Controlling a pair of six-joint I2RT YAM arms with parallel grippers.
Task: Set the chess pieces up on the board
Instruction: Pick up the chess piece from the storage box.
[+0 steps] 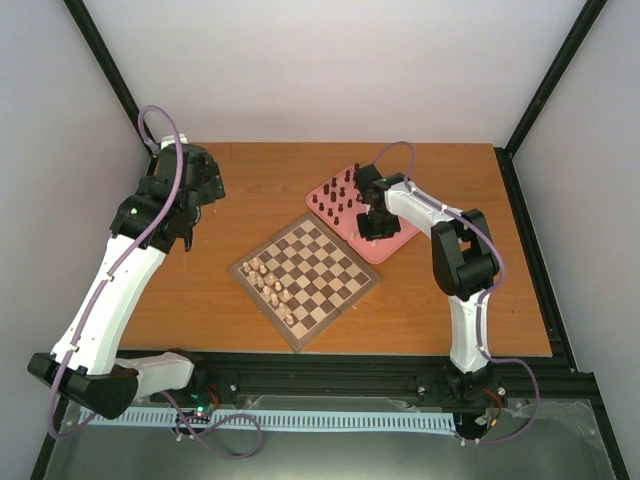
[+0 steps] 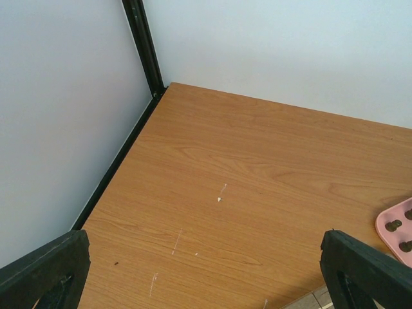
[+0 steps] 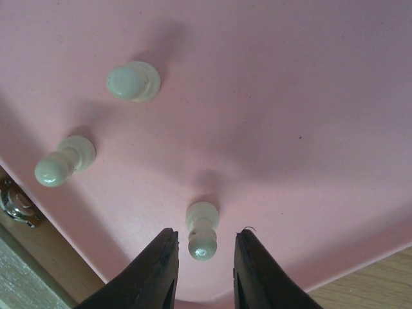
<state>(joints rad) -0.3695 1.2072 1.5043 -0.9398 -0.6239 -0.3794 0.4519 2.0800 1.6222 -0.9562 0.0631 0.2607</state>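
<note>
The board (image 1: 330, 275) lies at mid-table, turned like a diamond, with several cream chess pieces (image 1: 270, 283) standing along its left side. Dark chess pieces (image 1: 340, 195) stand on the pink tray (image 1: 385, 248). My right gripper (image 1: 378, 225) hangs low over that tray. In the right wrist view it (image 3: 206, 235) is open, its fingers (image 3: 158, 270) on either side of an upright cream pawn (image 3: 203, 225) with a gap on each side. Two more cream pawns (image 3: 132, 82) stand further along the tray (image 3: 290, 96). My left gripper (image 2: 206, 238) is wide open over bare table, holding nothing.
The left arm (image 1: 120, 280) reaches out over the table's left part, well away from the board. A tray corner (image 2: 399, 248) with dark pieces and a board corner (image 2: 312, 299) show in the left wrist view. Black frame posts and white walls enclose the table.
</note>
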